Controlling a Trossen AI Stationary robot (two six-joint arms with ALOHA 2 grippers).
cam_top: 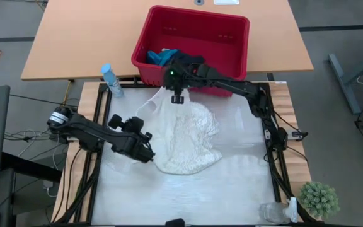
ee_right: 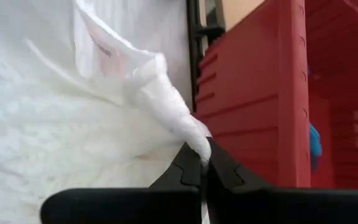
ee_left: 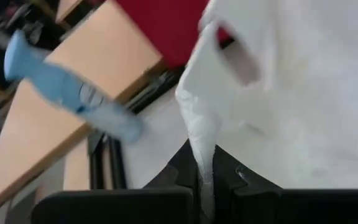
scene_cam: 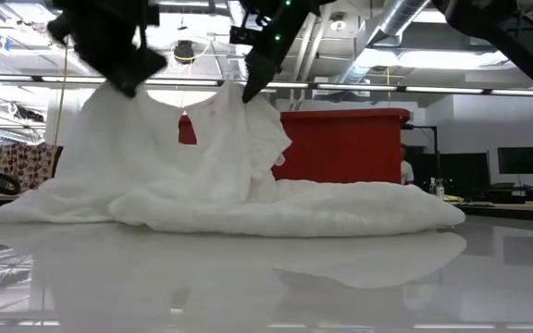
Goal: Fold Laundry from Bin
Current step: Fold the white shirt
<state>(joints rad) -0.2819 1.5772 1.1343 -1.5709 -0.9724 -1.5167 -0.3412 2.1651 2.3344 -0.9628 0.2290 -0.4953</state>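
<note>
The large white lacy laundry item (cam_top: 184,135) lies spread on the white table, its bulk resting there (scene_cam: 248,208). Two parts of its edge rise to my grippers. My left gripper (cam_top: 149,154) is shut on the item's left side, and shows at the upper left in the low view (scene_cam: 123,79). Close in front of the red bin (cam_top: 194,44), my right gripper (cam_top: 177,98) is shut on the item's far edge. A teal-blue cloth (cam_top: 161,57) and a dark cloth (cam_top: 191,61) lie inside the bin. My left gripper pinches a bunched edge of the white item (ee_left: 202,146) between its two fingers, coming from the table's left, slanting down. The cloth rises from the table to the fingers (scene_cam: 109,111). My right gripper pinches a gathered, rolled edge of the white item (ee_right: 188,127) between its two fingertips, slanting down from the table's right. That part is lifted (scene_cam: 243,102); the cloth below it slopes down to the table.
A blue-capped water bottle (cam_top: 111,81) stands at the table's far left corner. The bin sits on a wooden desk (cam_top: 74,38) behind the table. A small green plant (cam_top: 320,198) and a clear object (cam_top: 273,211) are at the near right corner.
</note>
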